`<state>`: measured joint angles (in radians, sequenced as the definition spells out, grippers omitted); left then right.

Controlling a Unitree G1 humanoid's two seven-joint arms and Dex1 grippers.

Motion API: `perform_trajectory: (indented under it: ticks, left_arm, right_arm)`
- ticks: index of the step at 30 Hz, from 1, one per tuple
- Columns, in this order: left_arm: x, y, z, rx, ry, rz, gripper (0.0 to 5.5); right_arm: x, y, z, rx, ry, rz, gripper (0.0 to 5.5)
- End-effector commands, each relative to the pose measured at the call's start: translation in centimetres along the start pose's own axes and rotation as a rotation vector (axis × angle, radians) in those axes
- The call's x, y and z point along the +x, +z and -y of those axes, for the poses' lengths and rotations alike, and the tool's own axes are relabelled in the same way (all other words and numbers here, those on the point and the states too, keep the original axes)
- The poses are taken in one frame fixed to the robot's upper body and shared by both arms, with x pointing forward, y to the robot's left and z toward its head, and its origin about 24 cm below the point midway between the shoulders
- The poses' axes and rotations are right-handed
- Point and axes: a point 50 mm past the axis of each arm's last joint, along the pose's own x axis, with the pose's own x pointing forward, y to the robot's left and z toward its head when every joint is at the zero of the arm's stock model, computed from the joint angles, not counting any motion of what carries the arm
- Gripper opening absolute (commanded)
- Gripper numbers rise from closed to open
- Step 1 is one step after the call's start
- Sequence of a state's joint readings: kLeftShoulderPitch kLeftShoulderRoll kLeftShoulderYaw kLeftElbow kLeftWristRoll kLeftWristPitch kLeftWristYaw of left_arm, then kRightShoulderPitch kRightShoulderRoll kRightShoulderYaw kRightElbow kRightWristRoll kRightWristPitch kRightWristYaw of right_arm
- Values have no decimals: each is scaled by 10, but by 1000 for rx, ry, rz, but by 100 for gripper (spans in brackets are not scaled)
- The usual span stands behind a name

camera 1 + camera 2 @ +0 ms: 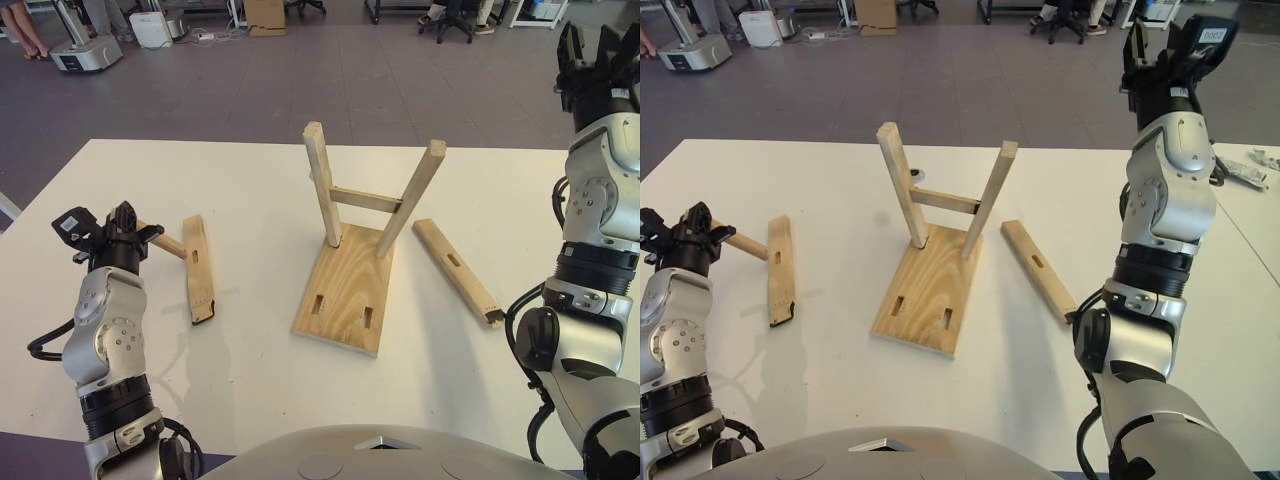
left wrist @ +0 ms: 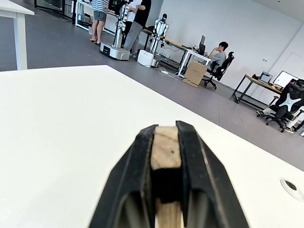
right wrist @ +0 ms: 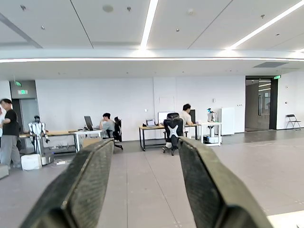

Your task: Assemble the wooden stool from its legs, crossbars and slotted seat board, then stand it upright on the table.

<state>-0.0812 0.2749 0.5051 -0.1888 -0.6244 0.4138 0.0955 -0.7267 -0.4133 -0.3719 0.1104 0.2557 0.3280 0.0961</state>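
The slotted seat board [image 1: 345, 290] lies flat at the table's middle. Two legs [image 1: 322, 185] [image 1: 412, 197] stand up from its far end, joined by a crossbar [image 1: 366, 200]. One loose leg [image 1: 198, 268] lies to the left of the board, another loose leg [image 1: 458, 270] to its right. My left gripper [image 1: 135, 228] is low over the table at the left, shut on the end of a thin crossbar [image 1: 168, 243] that reaches toward the left loose leg; its wood [image 2: 166, 152] shows between the fingers. My right gripper [image 1: 1165, 45] is held high at the far right, open with nothing in it [image 3: 147, 147].
The white table [image 1: 250, 390] has bare room in front of the board and along its near edge. A second table edge with small items [image 1: 1250, 170] lies at the far right. Floor, desks and chairs are beyond the far edge.
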Motion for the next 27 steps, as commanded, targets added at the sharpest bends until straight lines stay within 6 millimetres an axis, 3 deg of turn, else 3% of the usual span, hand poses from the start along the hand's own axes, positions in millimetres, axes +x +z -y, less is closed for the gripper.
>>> perform_trajectory:
  ticks: [1,16,19,21,23,27]
  left_arm:
    - [0,-14,3,2,-10,-40,40]
    - [-2,-17,-2,164,33,-39,40]
    - [2,-31,3,185,-18,-97,40]
    - [0,-43,5,326,-117,-162,40]
    - [-9,-55,4,398,-189,-217,40]
    - [-33,-77,12,357,-276,-257,40]
  right_arm:
    - [-3,-5,-5,-44,26,-3,246]
    - [-3,-4,-17,-40,67,0,246]
    - [-4,-3,-17,-42,64,0,246]
    - [-5,-4,-19,-41,67,-2,246]
    - [-7,-5,-20,-39,71,-6,246]
    - [-10,-7,-21,-35,70,-16,246]
